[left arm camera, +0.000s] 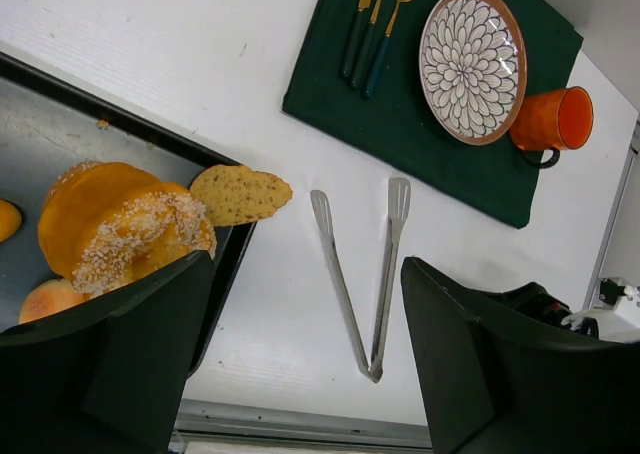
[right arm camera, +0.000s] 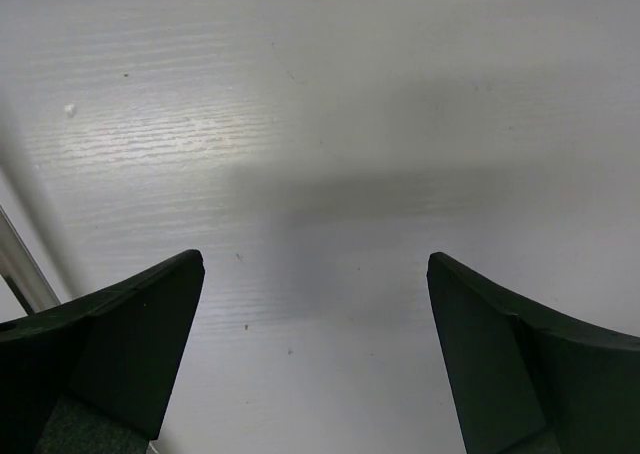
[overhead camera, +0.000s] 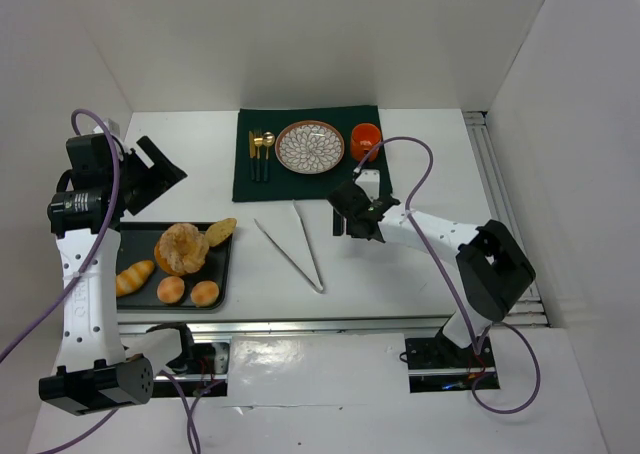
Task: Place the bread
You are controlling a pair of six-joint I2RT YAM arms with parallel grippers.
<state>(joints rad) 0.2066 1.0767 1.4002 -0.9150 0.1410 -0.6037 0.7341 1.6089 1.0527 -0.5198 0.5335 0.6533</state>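
Puffy, round, pale-dusted bread [overhead camera: 182,248]

i've got my left arm [overhead camera: 85,284] standing tall with the left claw [overhead camera: 155,174] held high, jaws wide apart and empty, while my right arm [overhead camera: 440,236] stretches leftward, its right claw [overhead camera: 352,214] tipped down, equally spread and empty.

I see a green mat [overhead camera: 300,186] bearing cutlery [overhead camera: 261,154], a patterned plate [overhead camera: 310,146] and an orange mug [overhead camera: 365,140], left to right; tongs [left arm camera: 372,359] lie off its near edge.
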